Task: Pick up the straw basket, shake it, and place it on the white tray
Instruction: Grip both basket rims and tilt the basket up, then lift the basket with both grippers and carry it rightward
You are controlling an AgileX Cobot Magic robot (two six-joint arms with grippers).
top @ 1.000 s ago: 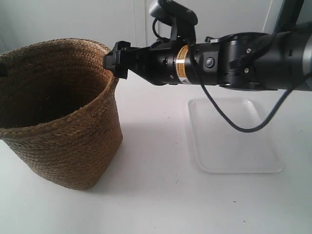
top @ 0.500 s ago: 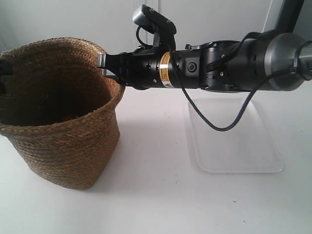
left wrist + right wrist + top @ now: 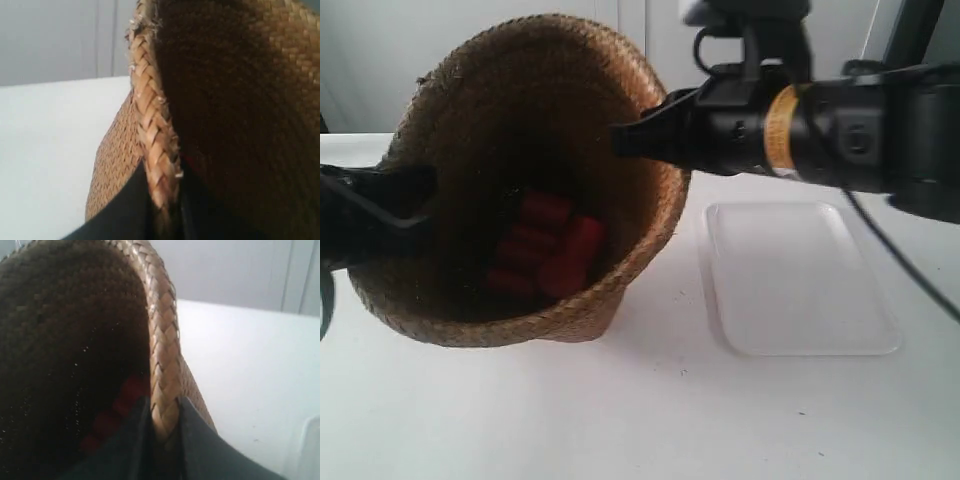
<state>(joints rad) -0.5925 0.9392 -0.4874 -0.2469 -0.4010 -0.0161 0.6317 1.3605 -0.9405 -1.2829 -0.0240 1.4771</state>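
Shaking looks to be the step in hand: the straw basket (image 3: 520, 180) hangs tipped between two arms, its mouth toward the exterior camera. The left gripper (image 3: 162, 210) is closed on the braided rim, one jaw inside the weave and one outside; the right gripper (image 3: 165, 427) pinches the rim the same way. In the exterior view the grips sit at about 9 and 2 o'clock of the mouth. The white tray (image 3: 800, 300) lies at about 4 o'clock of the basket, apart from it. Red pieces (image 3: 545, 250) lie inside. To shake well, both arms should move as one — a mismatch could twist the rim out of a jaw — with small swings, so nothing spills from the tilted mouth.
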